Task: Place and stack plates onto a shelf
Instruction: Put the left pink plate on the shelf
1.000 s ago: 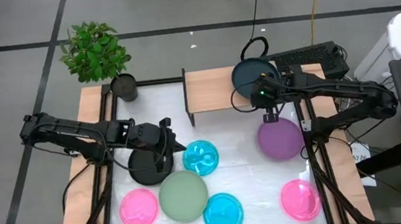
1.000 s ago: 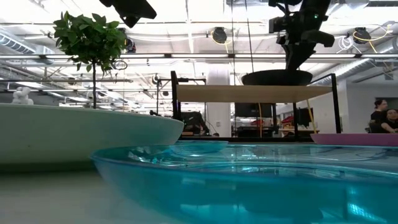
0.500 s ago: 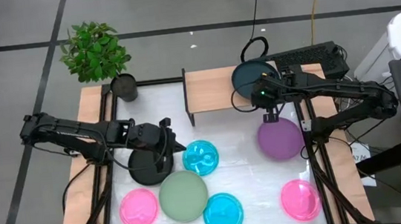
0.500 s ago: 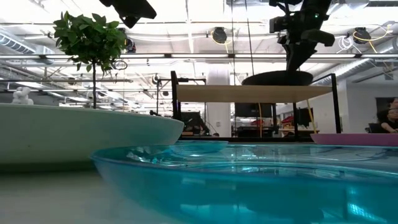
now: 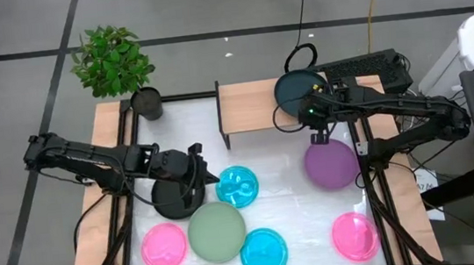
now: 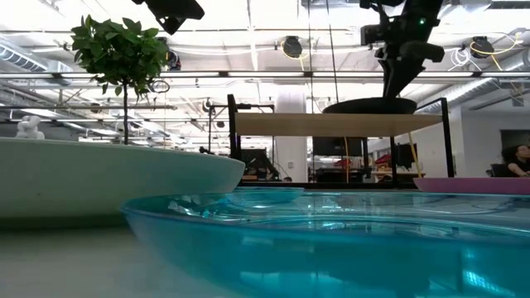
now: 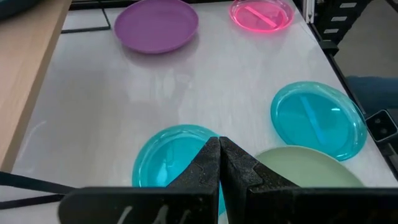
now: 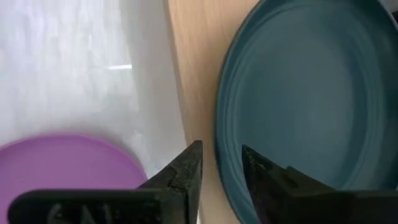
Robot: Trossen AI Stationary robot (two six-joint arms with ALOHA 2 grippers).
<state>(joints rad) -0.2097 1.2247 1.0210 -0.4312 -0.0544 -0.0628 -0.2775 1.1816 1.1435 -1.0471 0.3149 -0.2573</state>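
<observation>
On the right end of the shelf [image 5: 256, 102], a dark teal plate [image 5: 297, 89] is lying flat on the light wood top, and the right gripper [image 5: 316, 124] is hanging at the plate's near edge with its two fingers parted; in the right wrist view the gap between the fingers [image 8: 186, 169] is lining up with the plate's rim [image 8: 298, 87], with nothing pinched between them. Just near of that gripper, on the table [image 5: 284, 158], the purple plate [image 5: 330, 163] is sitting. Over on the left side, the left gripper [image 5: 198, 166] is hovering with its fingers pressed together and gripping nothing, its tip sitting between the black plate [image 5: 172, 199] on its left and a cyan plate [image 5: 237, 186] on its right; the left wrist view is showing the closed fingers [image 7: 219, 163] pointing over that cyan plate [image 7: 166, 163]. The sage green plate [image 5: 217, 232] is lying just near of both, touching or overlapping the black one. A pink plate [image 5: 163, 248] is sitting at the near left, a second cyan plate [image 5: 263, 252] near the middle front, and another pink plate [image 5: 354, 234] at the near right.
</observation>
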